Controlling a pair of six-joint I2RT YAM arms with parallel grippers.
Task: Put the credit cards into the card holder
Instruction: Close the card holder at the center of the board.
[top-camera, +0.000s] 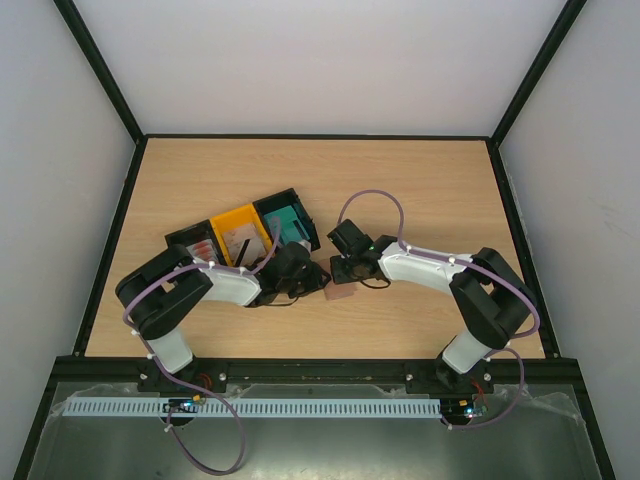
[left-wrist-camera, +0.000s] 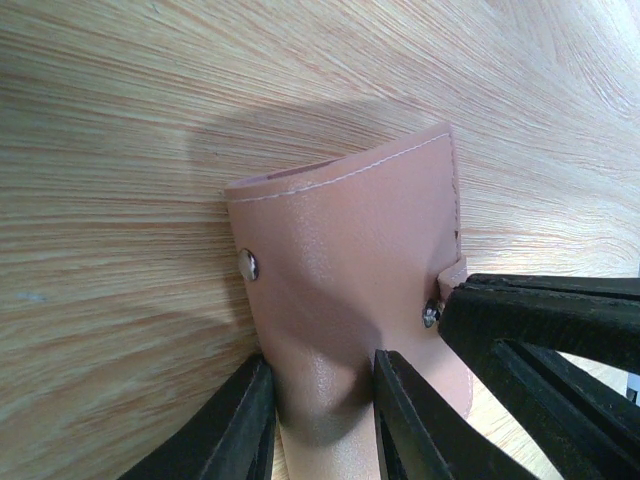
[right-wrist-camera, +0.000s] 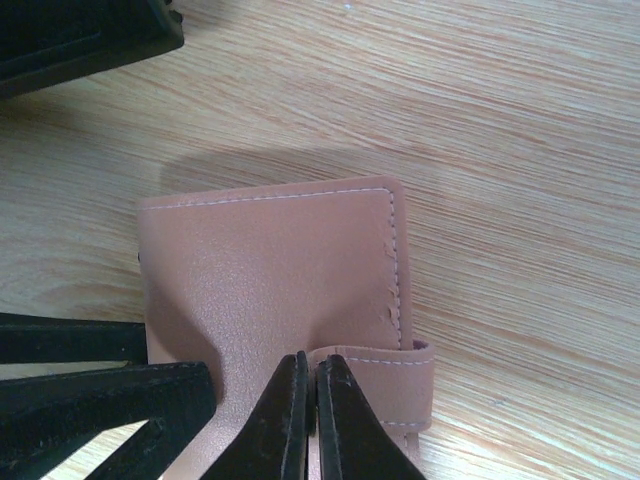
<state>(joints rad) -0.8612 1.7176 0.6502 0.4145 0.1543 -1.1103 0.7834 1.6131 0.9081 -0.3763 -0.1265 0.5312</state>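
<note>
Got the card holder (right-wrist-camera: 270, 270) on the table (top-camera: 420, 180), toward its near side, just in front of the trays (top-camera: 240, 235), credit cards (top-camera: 238, 243) untouched in there. Looks like the opening step, so: pin the body firmly, peel the strap (right-wrist-camera: 385, 375) up and back slowly, avoid dragging the whole pouch along. Clamping the holder's left side with the left gripper (left-wrist-camera: 320, 400), closed partway and squeezing the leather into a bulge. Resting the right gripper (right-wrist-camera: 315, 365) on the strap's edge, pinched practically shut; can't tell whether actually gripping the strap or only touching it.
</note>
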